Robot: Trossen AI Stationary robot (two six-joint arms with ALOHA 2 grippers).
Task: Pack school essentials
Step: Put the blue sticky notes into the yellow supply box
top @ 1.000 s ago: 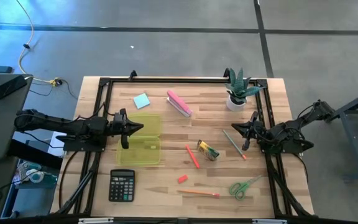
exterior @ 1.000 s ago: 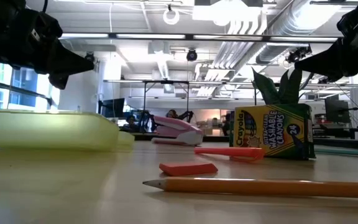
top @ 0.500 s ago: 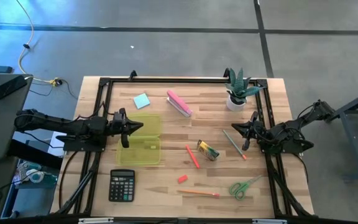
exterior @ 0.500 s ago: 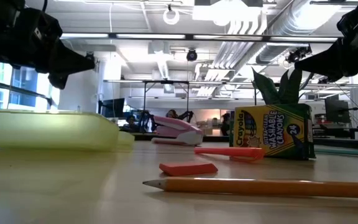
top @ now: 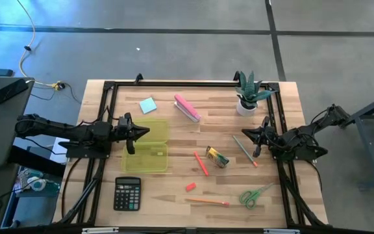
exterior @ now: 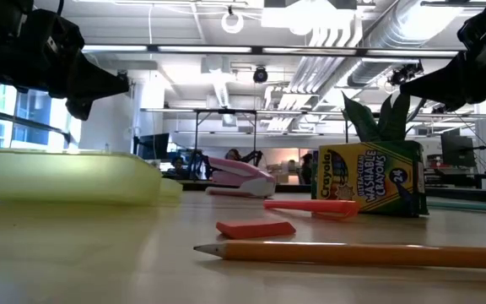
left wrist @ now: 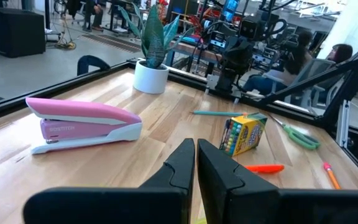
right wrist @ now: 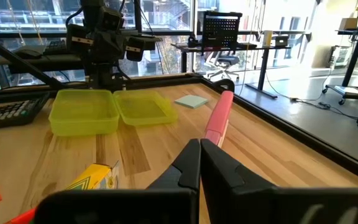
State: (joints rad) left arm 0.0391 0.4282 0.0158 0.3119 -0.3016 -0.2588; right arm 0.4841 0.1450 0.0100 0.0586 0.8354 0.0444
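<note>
Stationery sits loose on the wooden table point(top: 174, 188): yellow-green crayon box point(top: 217, 156), red-orange marker point(top: 200, 163), green-handled scissors point(top: 256, 194) near the right edge. Left gripper point(top: 132, 134) hovers over the open yellow-green plastic case point(top: 145, 146), fingers together; right gripper point(top: 258, 139) likewise pinched, beside the teal pencil point(top: 243, 149).

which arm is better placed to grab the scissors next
Right. The green-handled scissors lie near the table's front right corner, close to the right gripper. The left gripper hovers by the yellow case, across the table.
</note>
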